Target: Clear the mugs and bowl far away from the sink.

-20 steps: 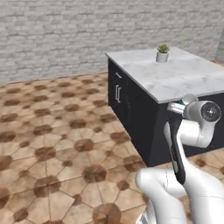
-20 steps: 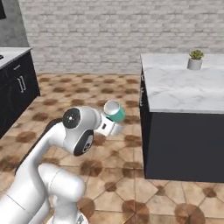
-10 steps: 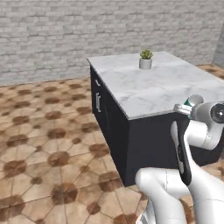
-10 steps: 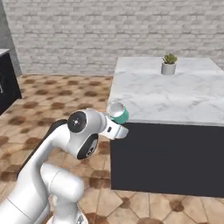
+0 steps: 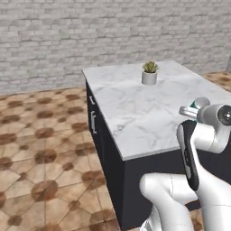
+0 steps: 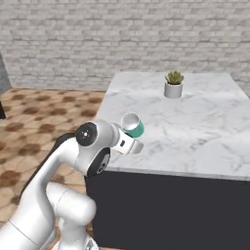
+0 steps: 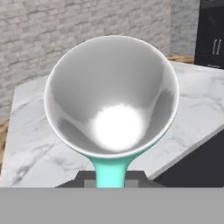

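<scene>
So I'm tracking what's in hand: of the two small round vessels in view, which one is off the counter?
The teal mug, held in the gripper at the island's near edge. The white plant pot, holding a succulent, stands on the marble top farther back.

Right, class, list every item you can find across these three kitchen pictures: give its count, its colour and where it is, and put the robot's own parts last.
Teal mug: one, teal outside, pale glossy inside, held in the gripper at the near edge of the island.
Plant pot: one, white with a green succulent, standing toward the far end of the island top.
Island: one, white marble top on a dark cabinet base.
Floor: brown patterned tiles.
Wall: grey brick.
Arm: one, white with dark joints.
Gripper: one, shut on the mug.
</scene>
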